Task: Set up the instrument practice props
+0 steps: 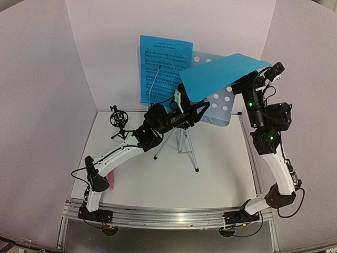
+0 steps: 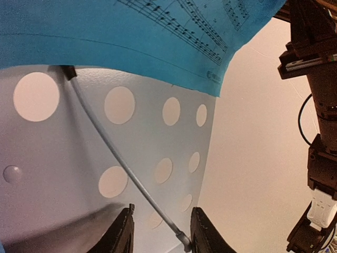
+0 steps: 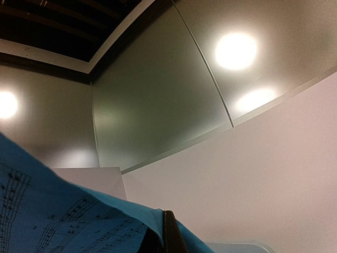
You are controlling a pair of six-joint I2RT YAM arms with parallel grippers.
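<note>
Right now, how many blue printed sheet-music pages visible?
2. One page upright at the left of the pale-blue perforated desk; the other tilted above it, in the right gripper. More may hide behind.

This was a robotics lab booth, not a lived-in room. A white table (image 1: 221,174) stood boxed in on three sides by plain pale panels (image 1: 105,47). The left arm (image 1: 118,155) and the right arm (image 1: 279,174) were bolted to an aluminium rail (image 1: 168,217) at its near edge, with loose cables (image 1: 296,209) trailing off. Overhead, the right wrist view caught round ceiling lights (image 3: 236,51) and dark beams (image 3: 63,31).
</note>
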